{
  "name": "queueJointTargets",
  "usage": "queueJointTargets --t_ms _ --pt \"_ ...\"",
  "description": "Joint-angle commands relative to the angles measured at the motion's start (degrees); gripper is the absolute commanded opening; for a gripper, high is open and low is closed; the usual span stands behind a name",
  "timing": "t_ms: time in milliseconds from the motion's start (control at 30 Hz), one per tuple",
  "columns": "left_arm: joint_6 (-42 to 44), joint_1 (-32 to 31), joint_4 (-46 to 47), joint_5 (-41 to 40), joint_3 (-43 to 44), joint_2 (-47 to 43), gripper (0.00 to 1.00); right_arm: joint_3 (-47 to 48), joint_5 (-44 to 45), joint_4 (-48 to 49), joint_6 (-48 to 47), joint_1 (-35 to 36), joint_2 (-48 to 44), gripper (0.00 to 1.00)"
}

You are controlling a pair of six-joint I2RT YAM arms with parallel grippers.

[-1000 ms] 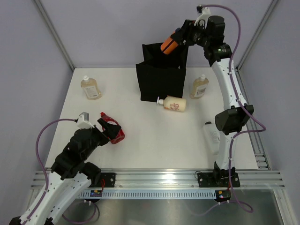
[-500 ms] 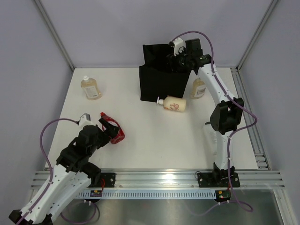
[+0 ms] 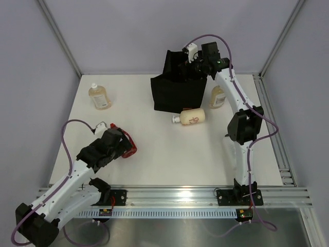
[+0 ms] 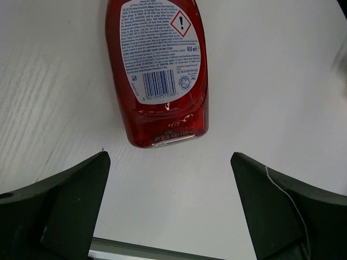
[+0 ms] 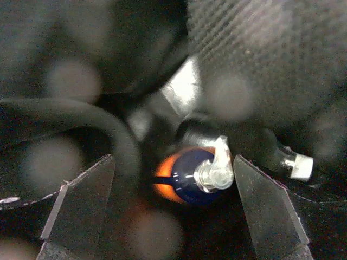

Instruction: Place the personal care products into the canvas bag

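Note:
The black canvas bag [image 3: 175,92] stands at the back of the table. My right gripper [image 3: 191,66] reaches down into its top, open. In the right wrist view the small orange spray bottle [image 5: 187,176] lies free below the spread fingers [image 5: 81,206], inside the dark bag. My left gripper [image 3: 122,143] hovers open at the base of the red bottle [image 3: 131,150], which lies flat on the table. In the left wrist view the red bottle [image 4: 160,70] sits just beyond the wide-apart fingertips [image 4: 81,184]. A cream pump bottle [image 3: 191,118] lies against the bag's front.
One squat amber bottle [image 3: 98,96] stands at the back left, another [image 3: 217,98] right of the bag beside my right arm. Something shiny [image 5: 184,89] and a white cap [image 5: 297,165] show blurred inside the bag. The metal rail [image 3: 175,195] runs along the near edge.
My right gripper came down into the bag and opened, letting go of the orange spray bottle. The bag and the cream bottle shifted a little. The left arm closed in on the red bottle.

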Motion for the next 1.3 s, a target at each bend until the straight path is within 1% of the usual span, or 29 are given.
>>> queueJointTargets --t_ms 0,67,167,200,267,300,367,400,433,467,500,533,567,600,633,667,733,867,967,1133,1200,1233,1267 --pt "3.1 0.0 3.5 -3.9 4.3 5.1 0.99 4.0 -5.4 -0.1 3.7 -1.0 -10.7 1.0" --pt "3.7 0.0 2.9 -5.1 5.7 8.5 0.99 4.2 -7.8 -0.2 4.9 -2.0 -13.5 1.0" --pt "5.6 0.3 3.3 -5.9 7.8 14.9 0.99 1.5 -15.2 -0.5 7.1 -4.9 -19.7 0.99" --pt "6.9 0.6 4.4 -5.4 8.6 16.4 0.99 0.3 -19.1 -0.8 7.9 -5.7 -22.7 0.99" --pt "8.0 1.9 5.5 -4.6 9.5 20.9 0.99 -4.4 -22.7 -1.2 8.3 -8.0 -25.7 1.0" --pt "8.4 2.3 6.0 -3.9 10.5 22.4 0.99 -6.3 -25.4 -1.5 7.9 -8.5 -29.1 0.99" --pt "8.1 4.6 5.7 -3.2 11.5 26.4 0.99 -14.0 -27.1 -1.7 6.8 -9.5 -32.7 0.99" --pt "7.5 5.2 4.7 -3.2 12.6 27.5 0.99 -17.1 -28.2 -0.7 6.5 -9.6 -36.9 0.99" --pt "7.3 6.1 4.3 -3.4 13.1 28.9 0.99 -24.1 -28.8 0.1 6.4 -9.8 -39.2 0.99" --pt "7.3 6.5 3.8 -3.7 13.5 31.0 0.99 -28.0 -29.3 0.8 6.3 -9.9 -41.3 0.99" --pt "8.1 7.1 4.2 -3.4 13.8 32.0 0.99 -31.7 -30.0 3.0 6.7 -10.0 -45.8 1.0" --pt "9.0 7.3 4.9 -3.0 14.2 33.2 0.99 -39.2 -30.3 4.3 7.0 -10.0 -48.0 1.0" --pt "10.5 7.7 6.1 -2.5 14.5 35.4 0.99 -43.0 -30.9 5.3 7.1 -10.2 -51.9 0.99" --pt "11.5 8.4 6.6 -1.3 15.0 36.7 0.99 -46.3 -31.1 7.3 7.2 -10.1 -53.8 0.99" --pt "12.3 8.7 7.3 -0.8 15.9 37.9 0.99 -52.7 -31.4 8.3 7.2 -10.2 -55.5 1.0" --pt "13.4 9.0 8.2 -0.2 16.4 40.4 0.99 -55.7 -32.2 9.5 6.0 -10.5 -58.6 0.99" --pt "14.1 11.0 9.3 3.6 17.0 43.1 0.99 -62.2 -32.9 10.0 5.0 -11.3 -61.1 1.0" --pt "14.9 13.8 11.4 7.2 15.7 48.0 0.99 -67.2 -36.6 8.2 2.7 -13.5 -64.2 0.99" --pt "15.3 14.5 12.5 8.8 14.4 50.4 0.99 -69.7 -38.7 10.3 3.9 -14.4 -65.6 1.0" --pt "16.8 14.5 11.8 11.5 15.5 51.3 0.99 -73.1 -43.3 14.3 6.4 -16.7 -66.3 1.0" --pt "17.9 14.5 10.1 11.7 16.8 51.5 0.99 -73.4 -45.1 14.5 6.4 -16.8 -66.1 0.99" --pt "18.1 14.5 8.8 11.4 17.0 51.6 0.99 -73.5 -45.4 14.7 6.6 -18.5 -66.1 0.99" --pt "18.2 14.5 7.8 10.9 17.5 51.7 0.99 -73.7 -46.1 15.1 6.8 -18.5 -66.3 1.0"
